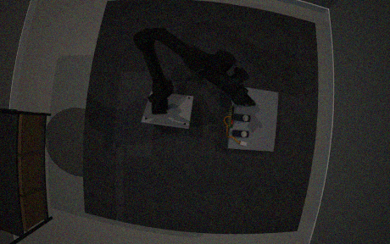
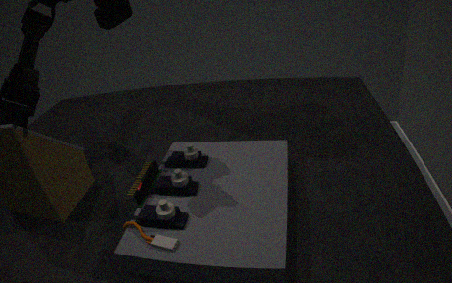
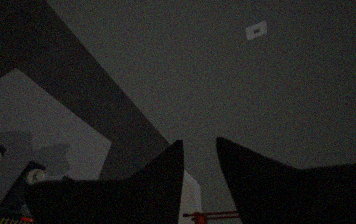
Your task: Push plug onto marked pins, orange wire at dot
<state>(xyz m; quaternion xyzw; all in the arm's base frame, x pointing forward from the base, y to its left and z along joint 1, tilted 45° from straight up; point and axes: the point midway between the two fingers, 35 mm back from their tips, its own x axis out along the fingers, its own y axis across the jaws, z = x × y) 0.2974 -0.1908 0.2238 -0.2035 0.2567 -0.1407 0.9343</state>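
The white plug (image 1: 243, 143) (image 2: 164, 242) lies flat on the pale board (image 1: 267, 137) (image 2: 255, 211) (image 3: 82, 132), at its near left in the exterior view. Its orange lead (image 1: 227, 130) (image 2: 139, 230) curls off the board's left edge. The dark pin header (image 2: 147, 183) stands at that edge; its thin yellowish pins (image 2: 138, 179) (image 3: 10, 221) point outward, with a red mark (image 2: 140, 186) (image 3: 26, 219) among them. My gripper (image 1: 251, 103) (image 3: 199, 144) is partly open and empty, raised over the far part of the board and away from the plug. The plug's holes cannot be made out.
Servos (image 1: 242, 134) (image 2: 178, 185) with pale round horns stand in a row on the board, one close to the plug. A yellowish block (image 2: 66, 184) stands left in the exterior view. The arm's base plate (image 1: 179, 120) is left of the board. The light is dim.
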